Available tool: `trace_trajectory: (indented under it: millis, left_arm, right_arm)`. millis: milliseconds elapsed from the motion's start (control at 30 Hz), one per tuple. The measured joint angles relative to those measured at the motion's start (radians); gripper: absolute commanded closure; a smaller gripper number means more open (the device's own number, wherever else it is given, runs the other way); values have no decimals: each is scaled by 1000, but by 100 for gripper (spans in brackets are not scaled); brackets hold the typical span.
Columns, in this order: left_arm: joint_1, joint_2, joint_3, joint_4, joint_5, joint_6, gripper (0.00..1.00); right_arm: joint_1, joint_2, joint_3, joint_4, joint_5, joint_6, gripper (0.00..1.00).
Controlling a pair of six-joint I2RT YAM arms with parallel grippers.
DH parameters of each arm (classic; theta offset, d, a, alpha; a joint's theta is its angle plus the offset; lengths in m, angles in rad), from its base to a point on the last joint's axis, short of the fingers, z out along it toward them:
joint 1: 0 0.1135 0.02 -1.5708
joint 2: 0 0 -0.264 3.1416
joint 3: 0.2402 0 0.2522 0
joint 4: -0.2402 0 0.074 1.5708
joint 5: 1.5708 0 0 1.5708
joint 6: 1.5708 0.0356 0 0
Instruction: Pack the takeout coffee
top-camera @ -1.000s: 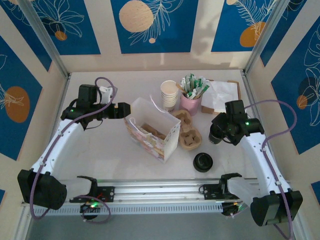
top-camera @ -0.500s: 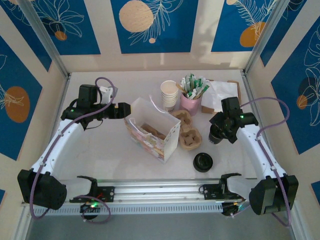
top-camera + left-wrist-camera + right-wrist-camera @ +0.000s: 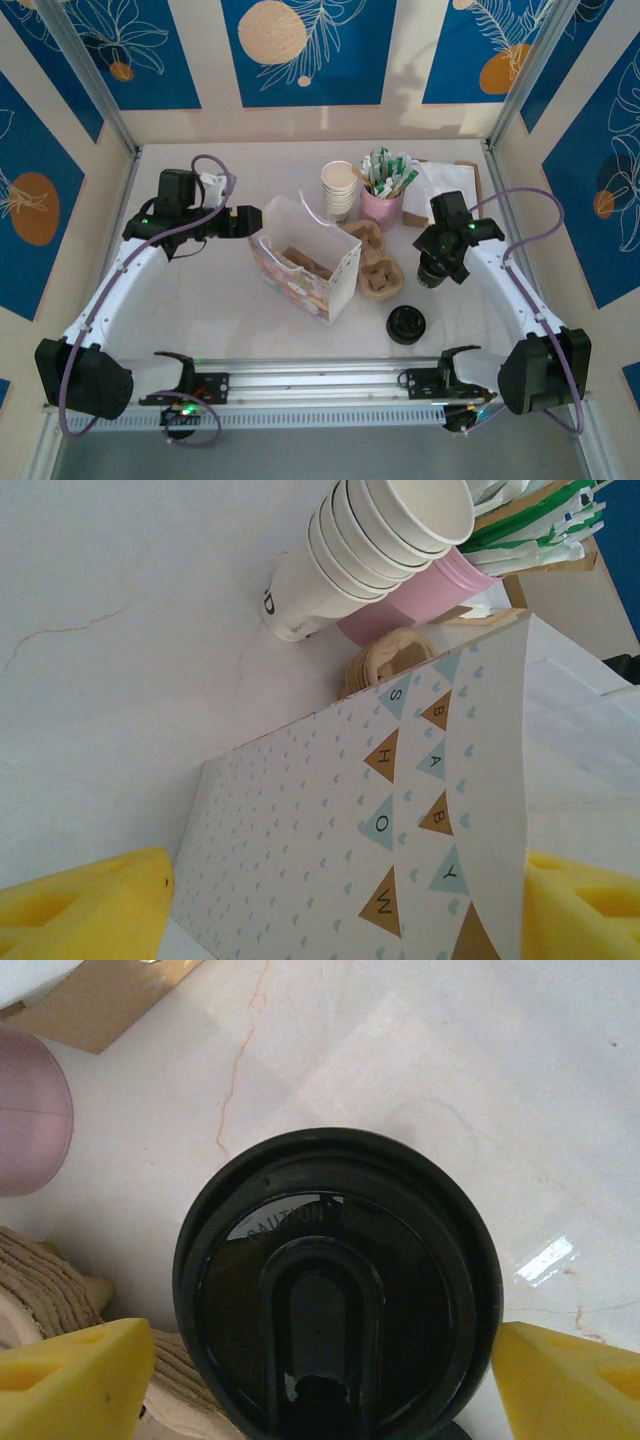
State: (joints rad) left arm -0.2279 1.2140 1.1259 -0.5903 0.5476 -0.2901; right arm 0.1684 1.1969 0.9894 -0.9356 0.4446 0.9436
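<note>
Above the coffee cup [image 3: 330, 1290], which is standing just beside the cup carrier [image 3: 378, 265], the right gripper [image 3: 322, 1380] is narrowing its still-open jaws, having shifted leftward during the last second. The left gripper [image 3: 338, 915] is open beside the gift bag [image 3: 400, 810], unmoved.

Bright, even light from overhead; soft shadows. A glare streak shines on the table [image 3: 545, 1255] just beyond the right gripper's [image 3: 325, 1380] blurred yellow fingertip [image 3: 570, 1380].

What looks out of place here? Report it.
A loose black lid lies flat on the table, on no cup, beside the cardboard carrier. The gift bag stands at a slant to the table's edges.
</note>
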Motion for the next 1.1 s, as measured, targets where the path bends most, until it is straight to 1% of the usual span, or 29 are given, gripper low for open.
trace_trajectory:
  millis: [433,767,1100]
  left_arm:
    - [-4,0,0,0,-3,0,20]
    - [-5,0,0,0,-3,0,20]
    - [-7,0,0,0,-3,0,20]
  right_arm:
    - [16,23,13,0,47,-8,16]
    - [31,46,23,0,71,-20,19]
    - [34,51,24,0,85,-23,18]
